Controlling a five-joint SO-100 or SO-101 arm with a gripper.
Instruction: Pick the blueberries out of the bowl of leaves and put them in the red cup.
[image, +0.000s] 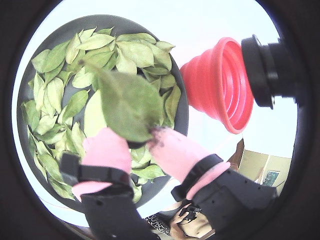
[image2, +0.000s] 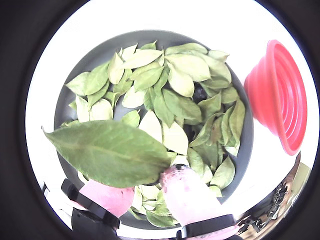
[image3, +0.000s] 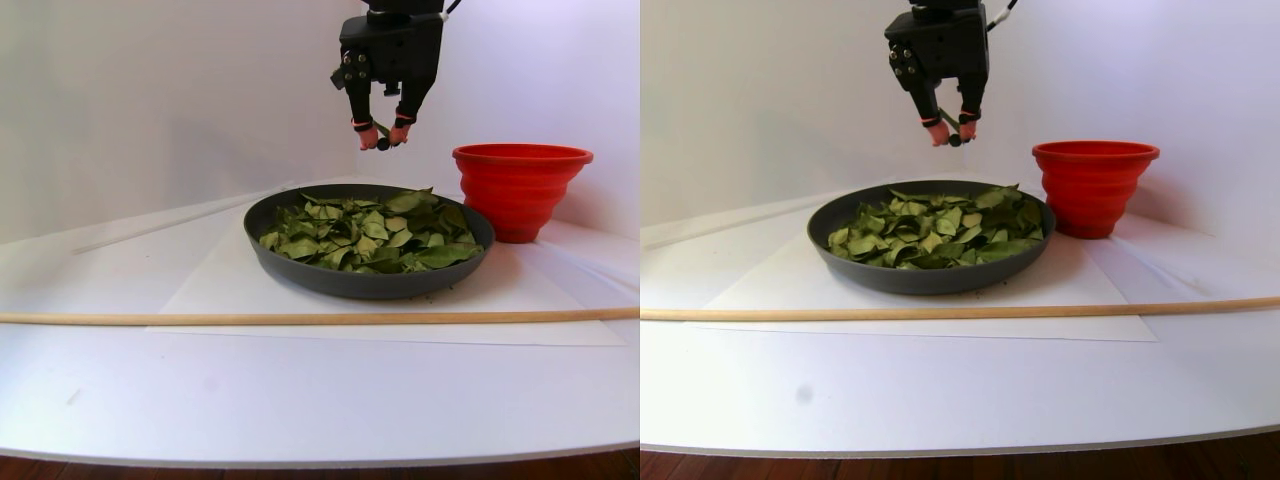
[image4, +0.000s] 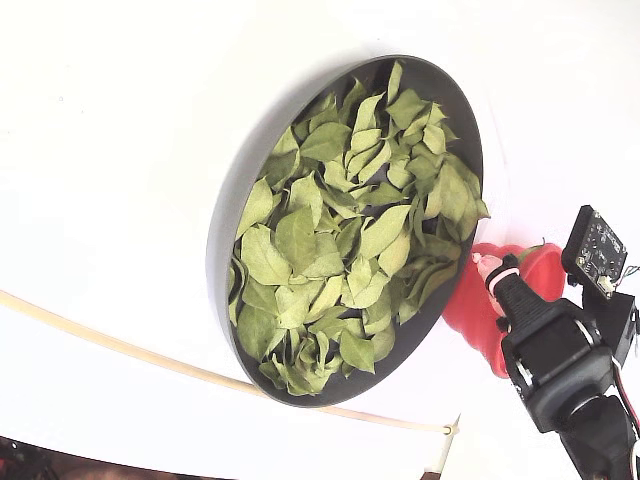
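In both wrist views the hand (image: 145, 137) has its pink-tipped fingers (image2: 182, 192) pressed together on the base of a single large leaf (image2: 112, 152), which spreads out flat above the bowl (image2: 75, 107). Something small and dark sits between the fingertips under that leaf, but I cannot tell whether it is a berry. The bowl is filled with leaves (image2: 175, 107), and one dark round blueberry (image2: 200, 93) shows among them towards the right in a wrist view. The red cup (image: 220, 82) stands just beside the bowl's right rim. In the stereo pair view the hand hangs well above the bowl, over its middle, towards the back, with the red cup on the white table (image3: 300, 390) to the right and a thin wooden rod (image3: 250, 318) lying in front of the bowl.
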